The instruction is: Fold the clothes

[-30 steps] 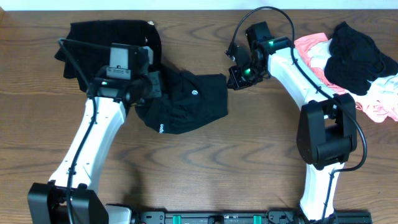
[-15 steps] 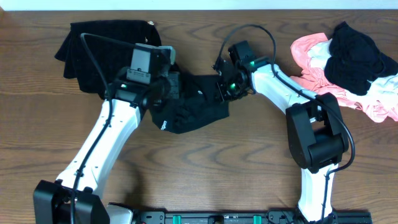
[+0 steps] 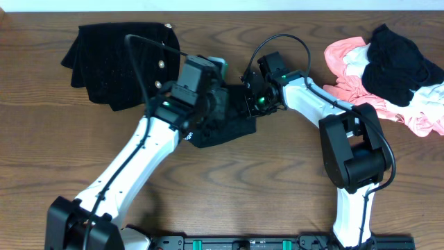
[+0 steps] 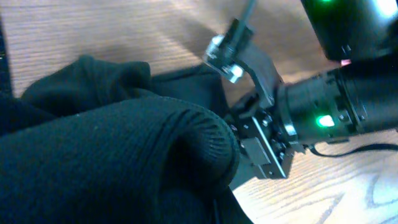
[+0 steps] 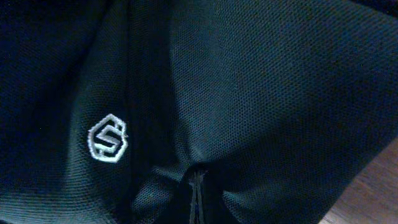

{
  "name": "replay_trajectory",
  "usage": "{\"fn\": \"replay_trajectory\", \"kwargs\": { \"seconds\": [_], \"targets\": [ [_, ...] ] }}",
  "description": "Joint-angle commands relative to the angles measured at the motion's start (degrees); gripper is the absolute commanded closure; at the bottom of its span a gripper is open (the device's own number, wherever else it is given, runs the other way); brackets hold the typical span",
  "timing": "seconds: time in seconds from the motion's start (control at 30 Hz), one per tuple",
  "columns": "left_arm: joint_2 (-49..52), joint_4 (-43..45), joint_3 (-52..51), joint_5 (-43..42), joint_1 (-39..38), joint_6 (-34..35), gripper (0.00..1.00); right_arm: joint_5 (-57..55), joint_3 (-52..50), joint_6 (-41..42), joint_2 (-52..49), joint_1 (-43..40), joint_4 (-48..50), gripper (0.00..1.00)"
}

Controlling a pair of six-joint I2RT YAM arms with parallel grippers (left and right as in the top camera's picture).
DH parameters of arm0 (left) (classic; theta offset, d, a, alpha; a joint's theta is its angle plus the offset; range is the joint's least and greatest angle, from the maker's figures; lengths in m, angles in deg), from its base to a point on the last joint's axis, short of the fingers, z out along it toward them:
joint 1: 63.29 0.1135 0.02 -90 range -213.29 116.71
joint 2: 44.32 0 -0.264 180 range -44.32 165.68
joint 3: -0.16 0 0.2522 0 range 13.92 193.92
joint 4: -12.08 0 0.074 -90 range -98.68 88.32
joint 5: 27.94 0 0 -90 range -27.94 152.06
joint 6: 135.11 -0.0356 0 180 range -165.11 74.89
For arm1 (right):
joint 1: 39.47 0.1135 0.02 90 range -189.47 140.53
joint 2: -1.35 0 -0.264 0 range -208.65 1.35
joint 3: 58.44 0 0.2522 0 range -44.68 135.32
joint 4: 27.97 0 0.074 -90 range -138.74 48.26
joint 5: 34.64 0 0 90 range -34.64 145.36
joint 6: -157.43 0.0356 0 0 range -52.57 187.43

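Left pincer (image 3: 222, 104) has swung rightward, meeting right pincer (image 3: 248, 104), both clamping black shirt (image 3: 223, 130).

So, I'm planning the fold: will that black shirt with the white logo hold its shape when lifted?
Probably floppy: the black shirt bends in soft rolls, so it should sag. Likely light, as the thin mesh knit around the logo puckers easily. Hardly slippery, given that texture.

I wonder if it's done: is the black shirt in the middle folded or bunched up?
Partly folded. The black shirt is still being folded over, with puffy rounded folds in the wrist views. A flat, straight edge shows at its right end.
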Motion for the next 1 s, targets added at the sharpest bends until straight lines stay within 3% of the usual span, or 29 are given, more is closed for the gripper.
{"fn": "replay_trajectory", "kwargs": {
  "seconds": [0.0, 0.23, 0.5, 0.97],
  "targets": [
    [2.3, 0.3, 1.7, 1.3, -2.7, 0.3, 0.94, -1.3, -1.9, 1.1, -0.7, -0.3, -0.7, 0.99],
    [6.1, 1.4, 1.7, 1.3, -6.4, 0.3, 0.94, 1.0, -1.9, 2.0, -0.7, -2.4, -0.3, 0.99],
    [6.6, 1.6, 1.7, 1.4, -6.4, 0.3, 0.94, 12.2, 0.8, 2.8, 0.7, -9.1, 1.7, 0.99],
    [7.1, 9.2, 1.7, 1.3, -6.6, 0.3, 0.93, 13.1, 4.4, 2.8, 13.3, -15.3, 1.1, 0.99]
  ]
}}
